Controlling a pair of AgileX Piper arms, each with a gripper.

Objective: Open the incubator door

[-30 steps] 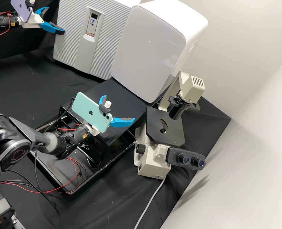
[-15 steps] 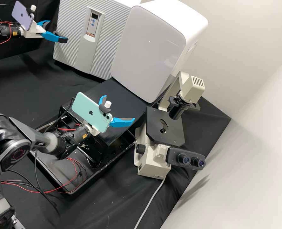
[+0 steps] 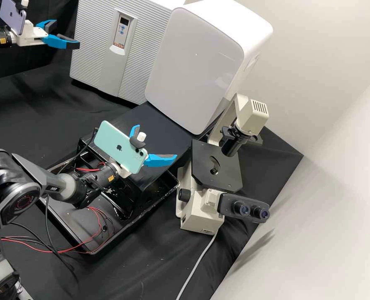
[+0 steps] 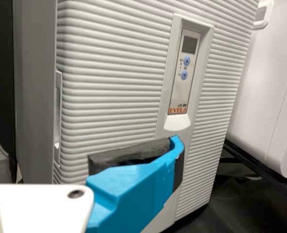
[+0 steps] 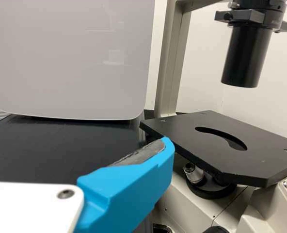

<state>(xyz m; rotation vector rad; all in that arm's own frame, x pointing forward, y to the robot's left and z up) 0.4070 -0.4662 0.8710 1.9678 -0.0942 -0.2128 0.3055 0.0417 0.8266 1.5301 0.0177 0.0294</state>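
The incubator (image 3: 145,46) stands toward the far edge of the desk (image 3: 31,112), its ridged door (image 4: 114,63) closed, with a small control panel (image 3: 121,31) set in the front (two blue buttons on it, if you look closely). Near the far left corner of the high view, the left hand (image 3: 64,35) is open, its fingers apart with nothing between them; one of them crosses in front of the door in the left wrist view, though I can't tell whether it touches. The right hand (image 3: 156,142) is spread wide and holds nothing, over a black board (image 3: 160,125) between the tray (image 3: 151,202) and the white box (image 3: 197,66), well apart from the door. That box stands just beside the incubator, and the microscope (image 3: 218,166) sits near the desk's right edge, a grey cable (image 3: 197,260) trailing from it. A purple phone (image 3: 12,16) and a green one (image 3: 120,146) are mounted on the left and right arms.
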